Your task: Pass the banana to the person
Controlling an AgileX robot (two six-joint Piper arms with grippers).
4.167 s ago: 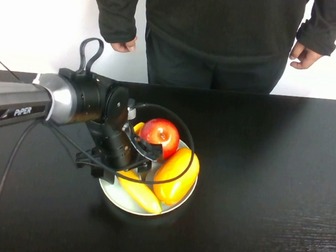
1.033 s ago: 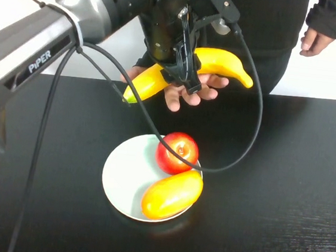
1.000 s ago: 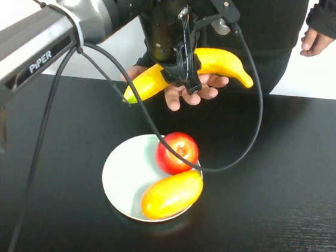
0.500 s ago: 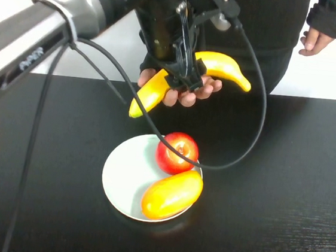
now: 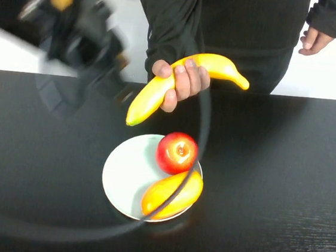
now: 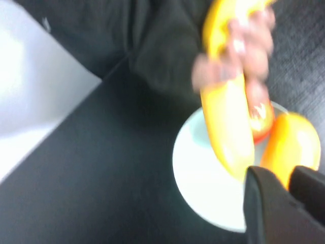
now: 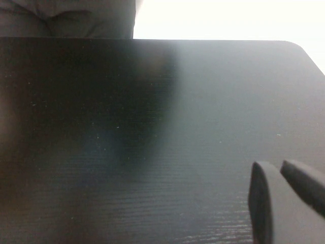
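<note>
**Banana now in the person's hand, left arm pulled clear**

Banana (image 5: 187, 82) rests across the person's hand (image 5: 180, 81), whose fingers are curled over the middle of the fruit, gripping it above the far edge of the black table (image 5: 281, 192). One tip points down toward the plate, the other sticks out toward the robot's right. Half a second ago the left gripper was still clamped around that same middle section, pressed against the person's fingers; now it has let go and swung off to the robot's left, where the arm (image 5: 82, 27) is only a smear of motion, its cable a blurred arc sweeping over the plate.

From the left wrist camera the left gripper (image 6: 287, 190) shows two dark fingertips close together with a narrow gap between them and nothing held; the banana hangs beyond them in the person's hand. The person (image 5: 238, 25) stands at the far side of the table, the other hand hanging by their side.

On the white plate (image 5: 121, 175) the red apple (image 5: 176, 153) and the orange-yellow fruit (image 5: 172, 193) sit where they were, touching each other.

The right gripper (image 7: 284, 195) appears only in its own wrist view, low over bare black tabletop, fingers nearly together and empty.
</note>
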